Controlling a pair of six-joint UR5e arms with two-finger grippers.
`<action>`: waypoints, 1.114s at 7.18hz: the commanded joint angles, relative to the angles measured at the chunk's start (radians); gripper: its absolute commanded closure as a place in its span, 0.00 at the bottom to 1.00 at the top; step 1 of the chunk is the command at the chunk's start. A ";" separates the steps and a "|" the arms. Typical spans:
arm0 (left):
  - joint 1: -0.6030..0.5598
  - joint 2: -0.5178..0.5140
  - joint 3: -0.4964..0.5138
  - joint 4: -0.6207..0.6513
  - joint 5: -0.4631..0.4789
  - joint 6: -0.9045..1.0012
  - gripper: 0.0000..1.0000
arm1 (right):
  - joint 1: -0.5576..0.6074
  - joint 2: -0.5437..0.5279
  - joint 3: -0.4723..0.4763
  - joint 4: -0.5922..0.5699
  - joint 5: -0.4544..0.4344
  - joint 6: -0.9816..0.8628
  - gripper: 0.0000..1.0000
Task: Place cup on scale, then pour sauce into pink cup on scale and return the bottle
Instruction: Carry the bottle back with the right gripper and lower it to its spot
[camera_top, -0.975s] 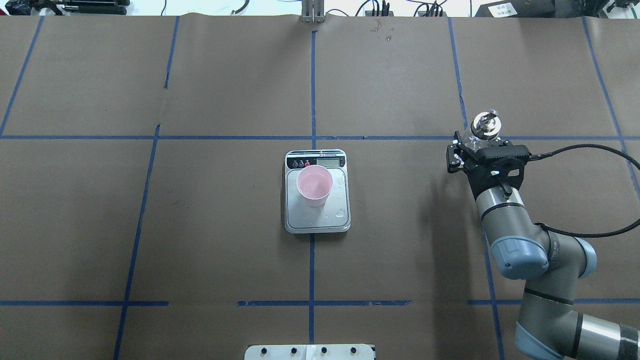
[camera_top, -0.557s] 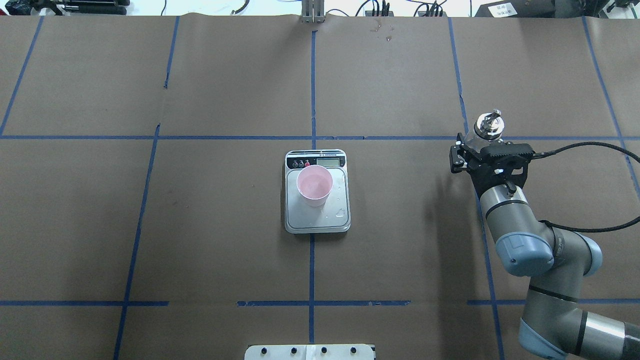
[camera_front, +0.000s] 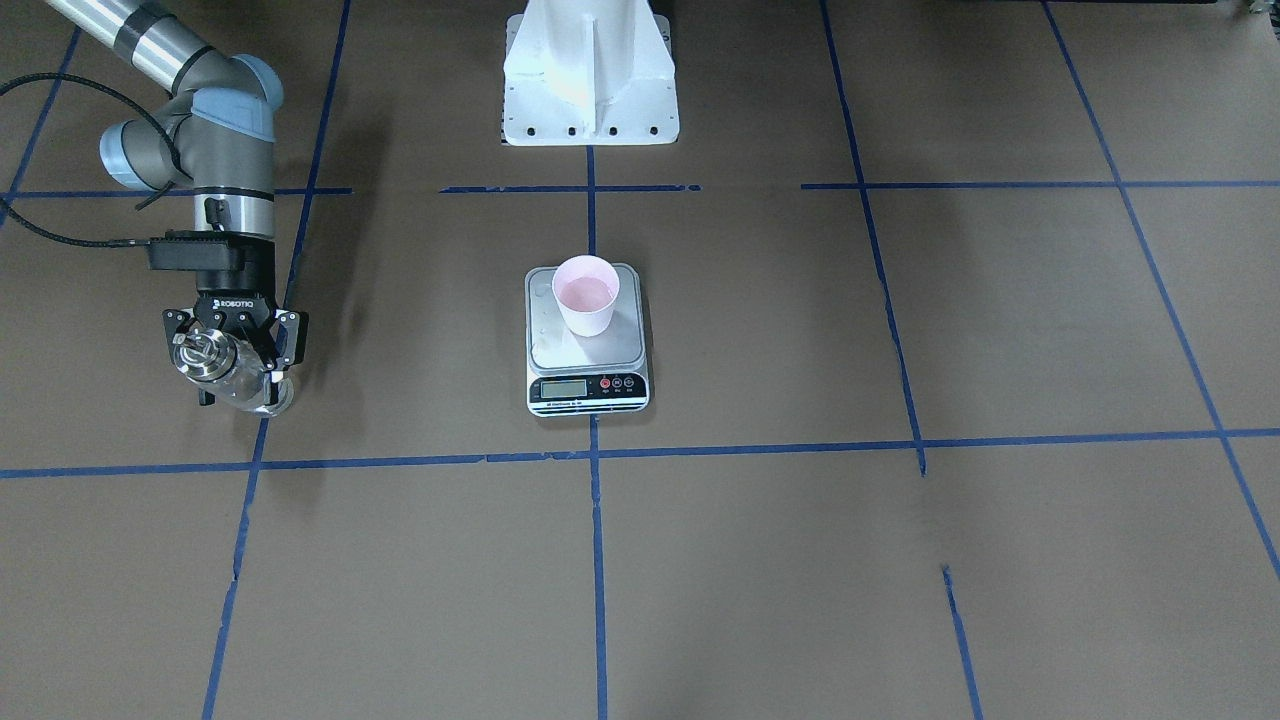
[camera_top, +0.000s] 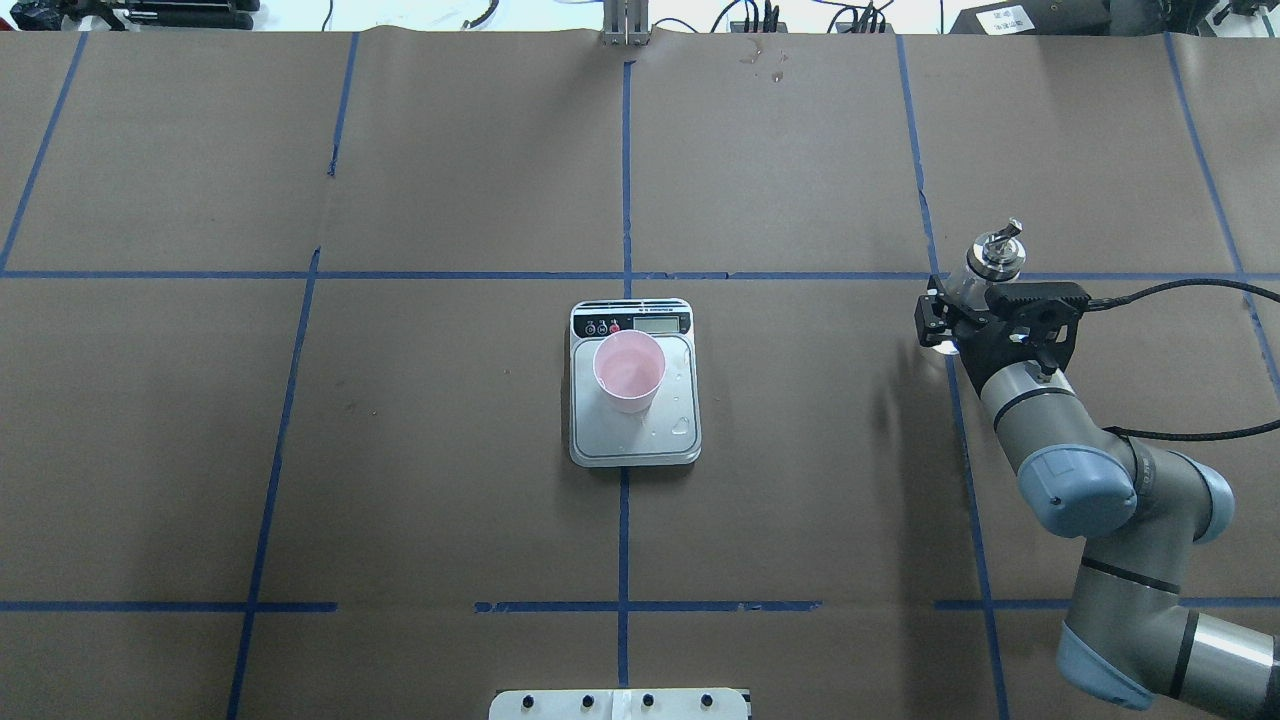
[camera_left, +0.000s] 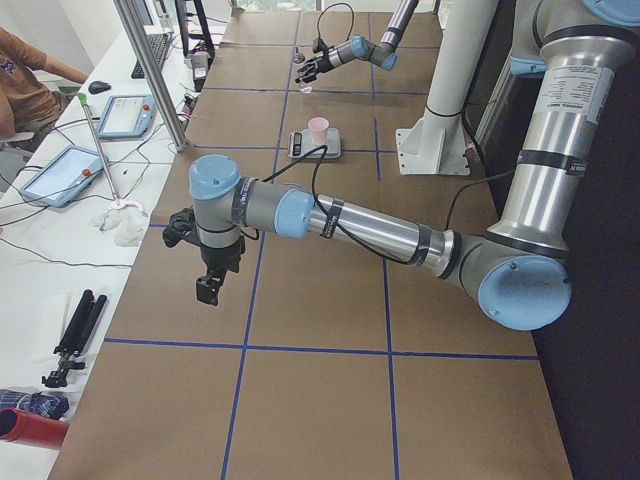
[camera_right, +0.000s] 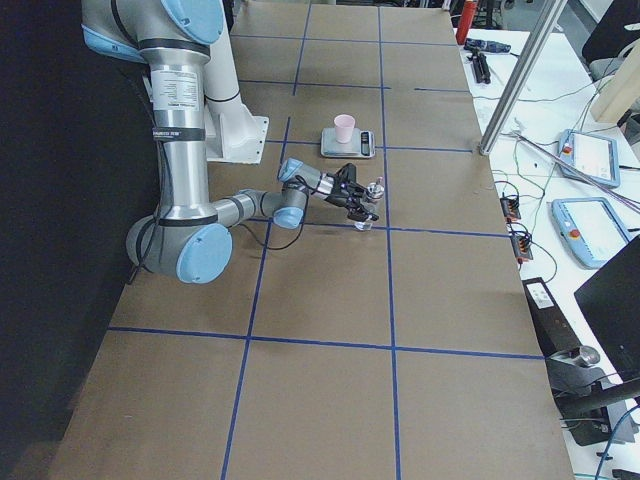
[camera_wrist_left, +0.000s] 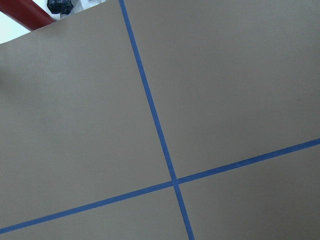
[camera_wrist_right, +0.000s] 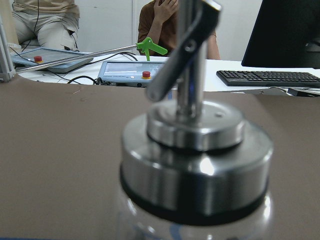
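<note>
With right gripper (camera_front: 235, 347) clenched on the bottle (camera_top: 996, 253), drifts outward and lower than a second ago, away from the cup (camera_top: 629, 368) on the scale (camera_top: 640, 446) well off sideways, suggesting pouring done, set-down pending.

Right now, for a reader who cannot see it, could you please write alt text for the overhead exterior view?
The right gripper holds a clear glass bottle with a silver spout at the right side of the brown table. In the centre, a pink cup stands on a silver kitchen scale, well apart from the bottle.
</note>
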 joint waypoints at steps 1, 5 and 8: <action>0.000 0.000 0.000 0.000 0.000 0.000 0.00 | 0.000 -0.004 0.007 -0.046 0.004 0.003 1.00; 0.000 -0.002 0.000 0.000 0.000 0.000 0.00 | 0.000 -0.005 0.022 -0.046 0.002 0.003 0.07; 0.002 -0.002 0.000 0.000 0.002 0.000 0.00 | -0.002 -0.031 0.053 -0.046 0.004 0.005 0.01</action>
